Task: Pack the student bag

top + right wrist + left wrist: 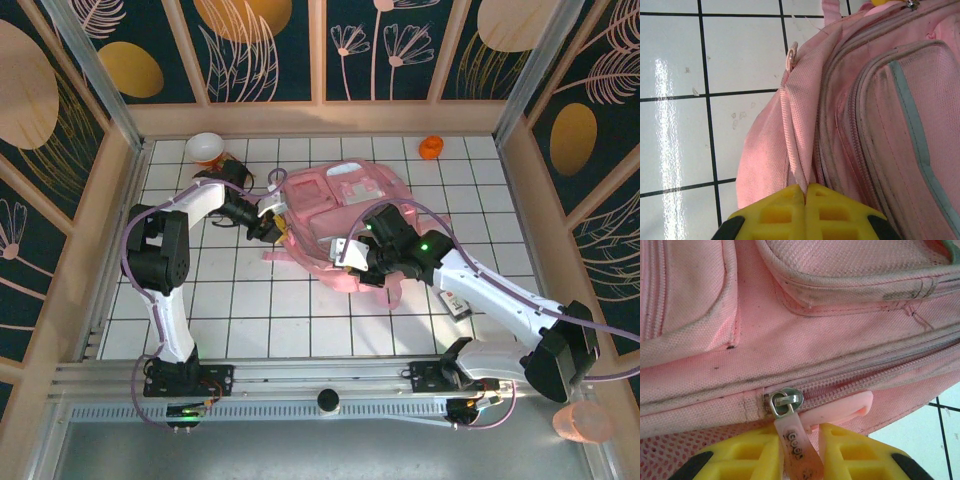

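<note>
- The student bag (pixel 335 200) lies flat, front pockets up, in the middle of the white tiled table (pixel 240 300), a little toward the back. It is soft woven cloth with no stiffening visible. It is likely light and floppy, so it would sag and drag rather than move as one piece. Seams, straps and zip pulls look like better holds than the broad panels.
- The right gripper (pixel 805 197) is clenched on a thin fold of the bag's side fabric, beside a zip line at the near edge. This probably anchors the bag against a pull from the other side.
- The left gripper (pixel 799 440) is part open around the pink zipper pull tab (pixel 796 452) at the bag's left side. The tab looks small and rubbery and may slip under a hard tug.
- A white cup (pixel 205 148) stands at the back left, near the left arm and apart from the bag.
- A small red and white packet (pixel 455 302) lies on the tiles beside the right forearm, where a sweep could knock it.
- An orange object (pixel 430 147) sits at the back right, well apart.
- The metal slider (pixel 786 403) sits at a stitched end, and the teeth to its right look parted.
</note>
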Robot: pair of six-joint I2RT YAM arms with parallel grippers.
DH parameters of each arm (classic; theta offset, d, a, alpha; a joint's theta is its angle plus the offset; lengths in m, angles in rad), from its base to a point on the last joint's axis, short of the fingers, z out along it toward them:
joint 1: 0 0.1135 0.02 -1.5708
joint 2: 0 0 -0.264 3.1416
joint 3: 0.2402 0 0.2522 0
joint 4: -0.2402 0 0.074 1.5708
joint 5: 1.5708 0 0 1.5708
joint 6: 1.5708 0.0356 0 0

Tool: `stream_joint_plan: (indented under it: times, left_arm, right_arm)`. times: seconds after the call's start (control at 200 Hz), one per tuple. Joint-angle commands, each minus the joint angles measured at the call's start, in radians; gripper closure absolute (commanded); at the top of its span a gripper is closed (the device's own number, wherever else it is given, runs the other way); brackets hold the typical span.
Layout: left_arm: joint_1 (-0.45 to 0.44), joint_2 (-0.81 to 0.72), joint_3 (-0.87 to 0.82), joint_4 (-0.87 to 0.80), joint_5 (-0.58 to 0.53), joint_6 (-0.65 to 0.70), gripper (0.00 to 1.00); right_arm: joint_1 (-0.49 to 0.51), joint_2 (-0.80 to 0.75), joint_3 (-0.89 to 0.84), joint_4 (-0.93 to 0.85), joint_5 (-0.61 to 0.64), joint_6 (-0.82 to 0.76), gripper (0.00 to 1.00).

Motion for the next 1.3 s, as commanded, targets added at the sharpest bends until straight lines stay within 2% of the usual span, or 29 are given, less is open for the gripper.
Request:
stream_joint_plan:
  times: [0.0,0.14,0.245,0.39,0.53,0.681,0.766,1.081,1.296]
  left_arm:
    - [-0.001,-0.039,-0.014,-0.012,0.039,0.004,0.79]
    - [-0.001,-0.055,-0.017,-0.004,0.029,-0.01,0.81]
    - [-0.001,-0.065,-0.02,0.001,0.035,-0.018,0.75]
    - [-0.001,-0.06,-0.025,0.008,0.046,-0.024,0.74]
    - [-0.002,-0.062,-0.029,0.01,0.038,-0.027,0.8]
    - [-0.001,-0.083,-0.04,0.029,0.004,-0.037,0.95]
    - [-0.005,-0.112,-0.053,0.047,0.007,-0.055,1.0]
    - [-0.054,-0.238,-0.134,0.052,0.06,-0.113,1.0]
    - [-0.097,-0.321,-0.172,0.058,0.115,-0.16,1.0]
  right_arm:
    - [0.011,-0.028,0.042,0.035,-0.014,0.024,1.0]
    - [0.012,-0.03,0.04,0.036,-0.01,0.026,1.0]
    - [0.015,-0.03,0.038,0.038,-0.01,0.029,1.0]
    - [0.016,-0.027,0.037,0.042,-0.01,0.031,1.0]
    - [0.016,-0.025,0.038,0.041,-0.008,0.032,1.0]
    - [0.018,-0.023,0.035,0.052,0.006,0.043,1.0]
    - [0.019,-0.02,0.033,0.078,0.041,0.078,1.0]
    - [0.022,-0.048,-0.048,0.336,0.1,0.319,1.0]
    - [0.037,-0.011,-0.06,0.414,0.17,0.408,1.0]
